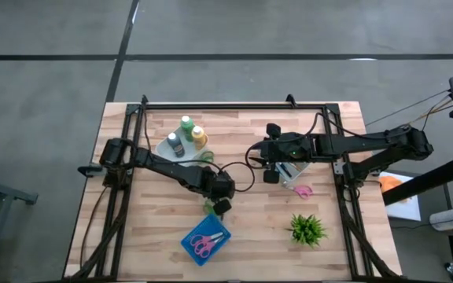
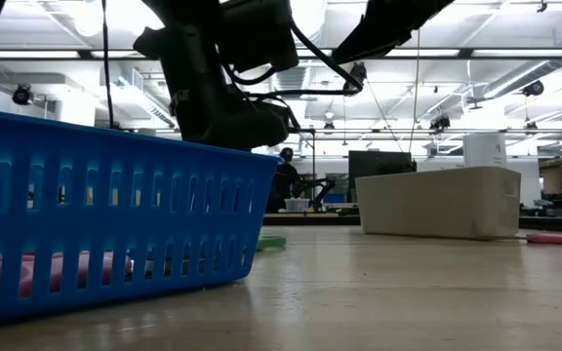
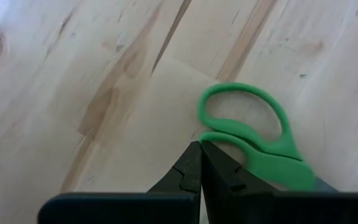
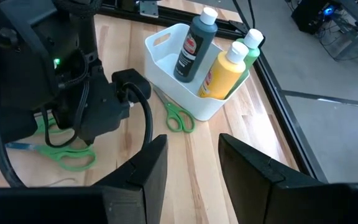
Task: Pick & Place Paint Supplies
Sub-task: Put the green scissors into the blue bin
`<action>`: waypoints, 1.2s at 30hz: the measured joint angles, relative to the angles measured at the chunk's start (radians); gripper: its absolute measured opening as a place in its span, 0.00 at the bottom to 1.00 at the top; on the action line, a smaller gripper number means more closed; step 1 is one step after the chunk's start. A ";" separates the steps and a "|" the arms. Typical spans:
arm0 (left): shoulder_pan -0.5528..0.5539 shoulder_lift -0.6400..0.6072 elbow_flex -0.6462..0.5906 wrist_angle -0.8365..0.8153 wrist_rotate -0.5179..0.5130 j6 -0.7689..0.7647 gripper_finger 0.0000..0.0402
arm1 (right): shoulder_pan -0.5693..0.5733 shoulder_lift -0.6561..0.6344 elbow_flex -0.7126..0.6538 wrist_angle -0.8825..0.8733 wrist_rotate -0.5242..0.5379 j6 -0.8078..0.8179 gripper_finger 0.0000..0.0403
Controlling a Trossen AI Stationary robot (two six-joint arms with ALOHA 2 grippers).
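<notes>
Three squeeze bottles, dark grey (image 4: 194, 43), yellow-orange (image 4: 225, 71) and green (image 4: 252, 43), stand upright in a white bin (image 4: 166, 59) on the far left part of the table (image 1: 163, 148). A pair of green scissors lies on the wood, partly hidden under the left arm. My left gripper (image 3: 200, 163) is shut and low over the table centre (image 1: 220, 204), its tips right beside the handle loop of the green scissors (image 3: 253, 134). My right gripper (image 4: 194, 165) is open and hovers above bare wood to the right of the bin (image 1: 271, 167), touching nothing. My left gripper's shut fingertips (image 3: 191, 158) point down at the table next to the lower band of the green scissors' handle loop (image 3: 225, 138). The scissors lie flat on the wood. Whether the fingers touch them, I cannot tell.
A second pair of green scissors (image 4: 179, 118) lies beside the white bin. A blue basket (image 1: 207, 240) with pink scissors sits near the front edge. A white box (image 1: 293, 171), a pink item (image 1: 303, 190) and a potted plant (image 1: 307, 228) are on the right.
</notes>
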 joint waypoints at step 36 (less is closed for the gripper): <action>0.009 0.014 -0.025 0.054 -0.017 0.046 0.23 | 0.000 0.000 0.000 0.001 0.000 0.000 0.35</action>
